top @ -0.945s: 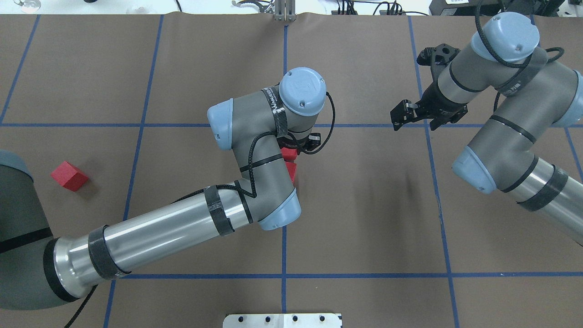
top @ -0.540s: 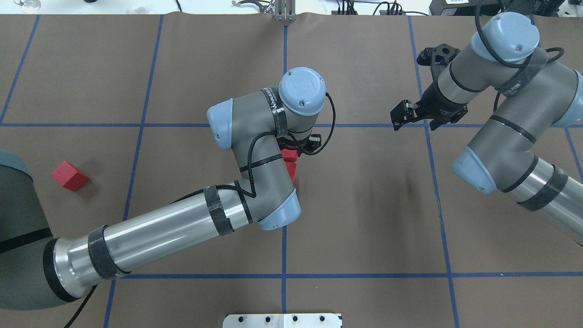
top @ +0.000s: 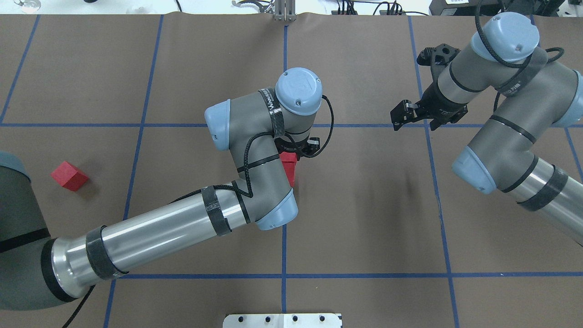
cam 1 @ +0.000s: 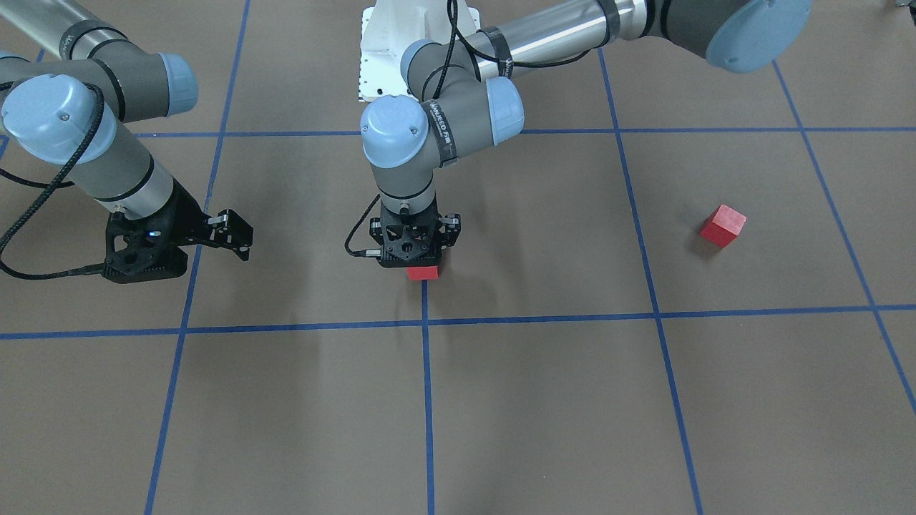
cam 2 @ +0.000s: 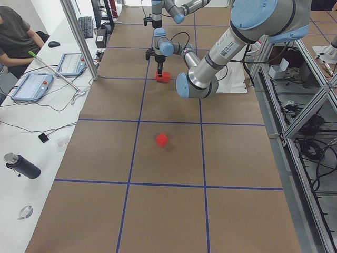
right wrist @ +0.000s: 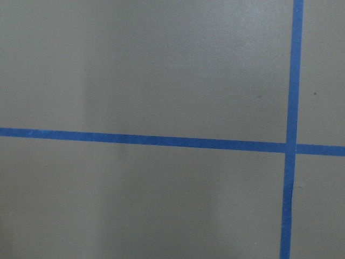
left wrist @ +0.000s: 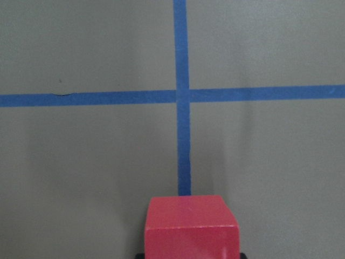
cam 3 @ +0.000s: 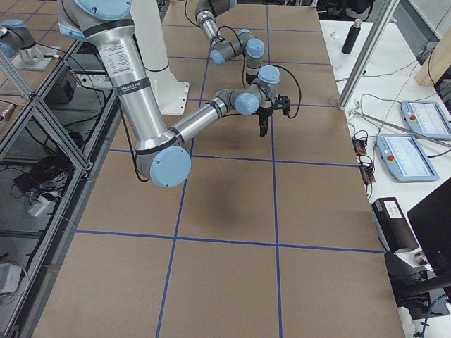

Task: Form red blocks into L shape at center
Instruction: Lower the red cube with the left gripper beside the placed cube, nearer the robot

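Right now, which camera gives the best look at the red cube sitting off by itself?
The overhead exterior view: the lone red cube appears largest there, unblocked, with its top and sides showing. The front-facing and exterior left views show it smaller. The exterior right and wrist views miss it.

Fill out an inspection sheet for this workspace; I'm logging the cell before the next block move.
Surface: brown floor, blue tape grid.
Job's things: two red blocks at the center by the left claw; third red block alone on the robot's left.
Clutter: nothing seen.
Grippers: left claw holding a red block; right claw open, empty.
Cables: black cables loop at both wrists.
Surroundings: seated operator, teach pendants, bottle on side desk.
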